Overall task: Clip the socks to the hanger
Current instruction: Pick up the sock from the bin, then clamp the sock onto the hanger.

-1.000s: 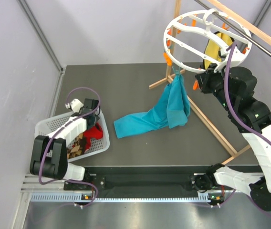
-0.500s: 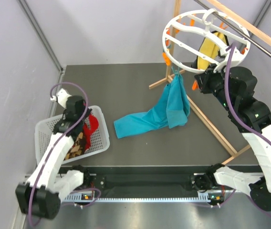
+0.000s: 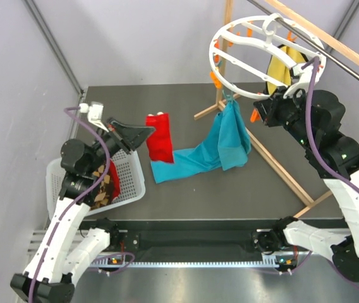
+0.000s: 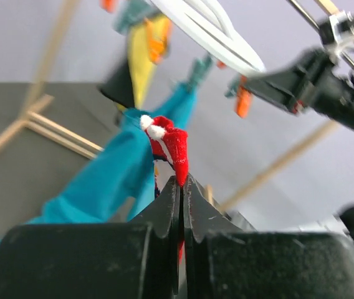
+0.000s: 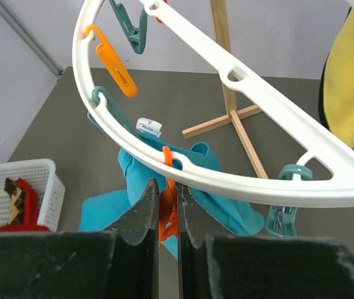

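My left gripper (image 3: pixel 146 130) is shut on a red sock (image 3: pixel 158 137) with a white pattern and holds it in the air above the table, left of the hanger; in the left wrist view the sock (image 4: pixel 172 146) sticks up from between the closed jaws. More socks, red (image 3: pixel 112 172) and checkered (image 3: pixel 103 187), lie in the white mesh basket (image 3: pixel 132 183). The white ring hanger (image 3: pixel 255 47) hangs at the upper right. My right gripper (image 5: pixel 168 199) is shut on an orange clip (image 5: pixel 168 215) on the hanger's rim (image 5: pixel 227 184).
A long teal cloth (image 3: pixel 217 145) hangs from a clip and trails onto the table. A yellow cloth (image 3: pixel 279 66) hangs behind the ring. The wooden rail frame (image 3: pixel 274 161) stands at the right, its feet on the table.
My left arm has lifted a red sock out of the basket and swung it right, towards the hanger. The hanger has tilted and shifted a little left with my right gripper.
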`<state>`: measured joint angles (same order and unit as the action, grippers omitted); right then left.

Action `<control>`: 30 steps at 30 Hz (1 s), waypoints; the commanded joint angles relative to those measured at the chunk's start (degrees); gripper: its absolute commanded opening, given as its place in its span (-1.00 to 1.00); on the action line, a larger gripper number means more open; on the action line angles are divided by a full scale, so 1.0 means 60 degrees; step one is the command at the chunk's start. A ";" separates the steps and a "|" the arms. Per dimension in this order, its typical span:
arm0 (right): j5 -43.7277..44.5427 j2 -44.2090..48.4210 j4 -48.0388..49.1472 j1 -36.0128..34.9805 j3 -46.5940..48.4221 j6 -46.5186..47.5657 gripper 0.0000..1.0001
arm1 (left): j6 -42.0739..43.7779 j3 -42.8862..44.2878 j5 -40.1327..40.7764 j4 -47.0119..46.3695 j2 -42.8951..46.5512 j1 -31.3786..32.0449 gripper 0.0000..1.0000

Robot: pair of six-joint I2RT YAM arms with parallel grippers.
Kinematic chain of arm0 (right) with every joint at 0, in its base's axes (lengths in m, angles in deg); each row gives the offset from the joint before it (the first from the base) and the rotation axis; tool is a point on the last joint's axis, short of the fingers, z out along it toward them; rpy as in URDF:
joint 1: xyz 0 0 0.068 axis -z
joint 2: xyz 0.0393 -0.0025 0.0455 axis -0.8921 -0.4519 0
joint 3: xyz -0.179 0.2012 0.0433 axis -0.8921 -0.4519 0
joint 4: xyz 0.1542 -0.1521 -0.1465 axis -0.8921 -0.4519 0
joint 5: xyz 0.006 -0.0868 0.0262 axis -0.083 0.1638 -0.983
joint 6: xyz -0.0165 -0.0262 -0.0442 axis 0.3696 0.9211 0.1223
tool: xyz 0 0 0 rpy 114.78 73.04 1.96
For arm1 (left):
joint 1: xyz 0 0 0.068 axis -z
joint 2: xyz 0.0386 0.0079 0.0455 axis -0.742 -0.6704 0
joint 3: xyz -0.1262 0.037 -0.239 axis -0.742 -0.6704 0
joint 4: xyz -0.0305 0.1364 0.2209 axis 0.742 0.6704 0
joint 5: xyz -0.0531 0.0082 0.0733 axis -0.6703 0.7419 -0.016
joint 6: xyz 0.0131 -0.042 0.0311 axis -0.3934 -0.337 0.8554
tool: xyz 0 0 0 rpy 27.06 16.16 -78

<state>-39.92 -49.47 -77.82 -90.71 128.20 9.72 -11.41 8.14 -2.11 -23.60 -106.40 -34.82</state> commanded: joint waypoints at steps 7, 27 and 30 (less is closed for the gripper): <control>-0.1298 0.0180 -0.0376 0.0084 0.0314 -0.0427 -1.00 | 0.1940 0.1757 0.0843 -0.0334 -0.2204 0.5022 -1.00; 0.0562 -0.0522 -0.1650 0.0084 0.1529 -0.1497 -1.00 | 1.0715 0.4410 1.3444 -0.3026 -0.7404 1.0842 -1.00; 0.0650 -0.0581 -0.1681 0.0084 0.1560 -0.1585 -1.00 | 1.1156 0.4454 1.3533 -0.3612 -0.7728 1.0872 -1.00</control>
<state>-37.74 -52.77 -86.50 -90.71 134.93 1.68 48.22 32.44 73.10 -35.89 -152.52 30.16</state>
